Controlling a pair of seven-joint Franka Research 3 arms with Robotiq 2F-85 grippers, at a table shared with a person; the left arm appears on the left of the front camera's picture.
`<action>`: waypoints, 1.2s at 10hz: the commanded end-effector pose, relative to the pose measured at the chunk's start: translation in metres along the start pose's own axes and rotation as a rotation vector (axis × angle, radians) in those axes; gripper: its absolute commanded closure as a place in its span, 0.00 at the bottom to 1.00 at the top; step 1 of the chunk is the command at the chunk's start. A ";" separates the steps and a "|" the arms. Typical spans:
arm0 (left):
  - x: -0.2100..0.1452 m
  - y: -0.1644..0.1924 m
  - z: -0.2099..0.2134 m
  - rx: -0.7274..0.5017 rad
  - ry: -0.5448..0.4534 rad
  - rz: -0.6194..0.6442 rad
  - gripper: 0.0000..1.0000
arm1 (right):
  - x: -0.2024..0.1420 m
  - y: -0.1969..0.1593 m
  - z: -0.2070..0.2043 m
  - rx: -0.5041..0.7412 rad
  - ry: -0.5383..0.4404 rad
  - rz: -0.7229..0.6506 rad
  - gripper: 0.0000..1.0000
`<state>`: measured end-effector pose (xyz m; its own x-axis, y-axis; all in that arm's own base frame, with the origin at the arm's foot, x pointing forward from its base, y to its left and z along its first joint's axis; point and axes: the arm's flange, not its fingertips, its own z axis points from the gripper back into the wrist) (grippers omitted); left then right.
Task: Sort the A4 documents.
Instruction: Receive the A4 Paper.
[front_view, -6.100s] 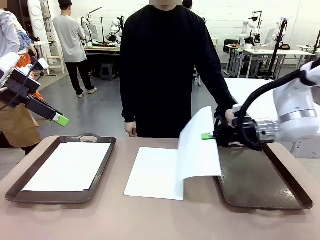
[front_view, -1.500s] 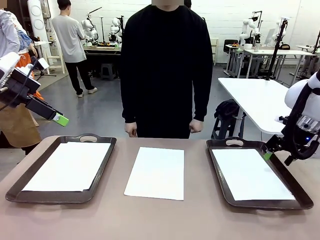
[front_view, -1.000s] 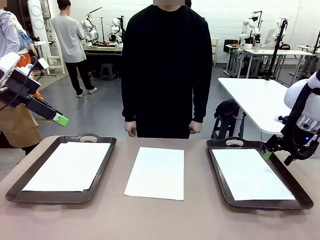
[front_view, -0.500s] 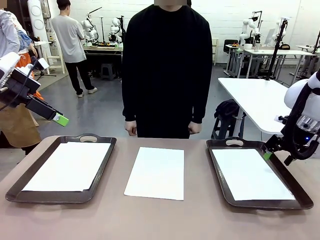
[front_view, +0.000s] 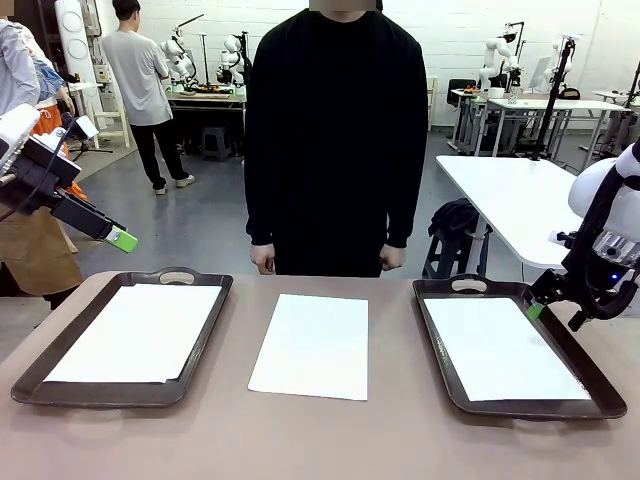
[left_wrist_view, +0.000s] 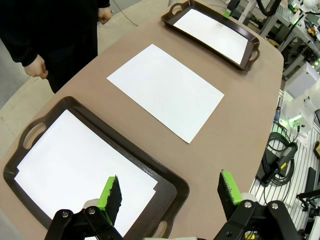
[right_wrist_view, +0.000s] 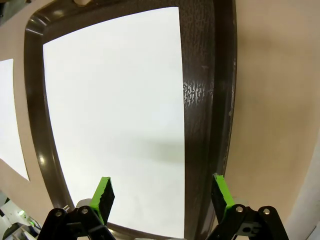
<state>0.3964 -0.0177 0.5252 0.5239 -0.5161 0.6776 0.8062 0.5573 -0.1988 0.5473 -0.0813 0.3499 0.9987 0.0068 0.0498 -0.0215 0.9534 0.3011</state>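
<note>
A4 documents lie flat: at least two, stacked slightly askew, in the left brown tray (front_view: 28, 378), one (front_view: 312, 345) on the bare table between the trays, one (front_view: 503, 347) in the right brown tray (front_view: 436, 345). My left gripper (front_view: 120, 238) hangs open, high above the left tray. In its wrist view the left gripper (left_wrist_view: 172, 192) looks down on that tray's sheets (left_wrist_view: 75, 170) and the middle sheet (left_wrist_view: 165, 90). My right gripper (front_view: 537, 308) hovers open over the right tray's far right rim; between the fingers of the right gripper (right_wrist_view: 162, 195) shows the sheet (right_wrist_view: 115, 115), untouched.
A person in black stands at the far edge, hands (front_view: 262, 260) down at their sides. The brown tabletop (front_view: 320, 440) is bare in front of the trays. A white table (front_view: 500, 200) stands behind on the right. Cables and equipment (left_wrist_view: 280, 155) lie beside the table's end.
Six seconds ago my right gripper held a sheet above the table left of the right tray; that sheet now lies flat in it and the gripper has drawn back right, open. Over the last second nothing moved.
</note>
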 end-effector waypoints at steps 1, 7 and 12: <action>-0.001 0.001 -0.001 -0.015 -0.020 -0.007 0.00 | 0.000 0.000 0.000 0.000 -0.001 0.000 0.00; -0.001 0.001 -0.001 -0.015 -0.020 -0.007 0.00 | -0.018 0.058 0.062 -0.170 -0.233 0.265 0.00; -0.001 0.001 -0.001 -0.015 -0.020 -0.007 0.00 | -0.054 0.134 0.117 -0.135 -0.503 0.819 0.00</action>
<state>0.3964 -0.0180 0.5254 0.5236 -0.5166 0.6775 0.8064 0.5570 -0.1986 0.4956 0.0244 0.5158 0.6270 0.5538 0.5479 -0.5844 0.7994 -0.1392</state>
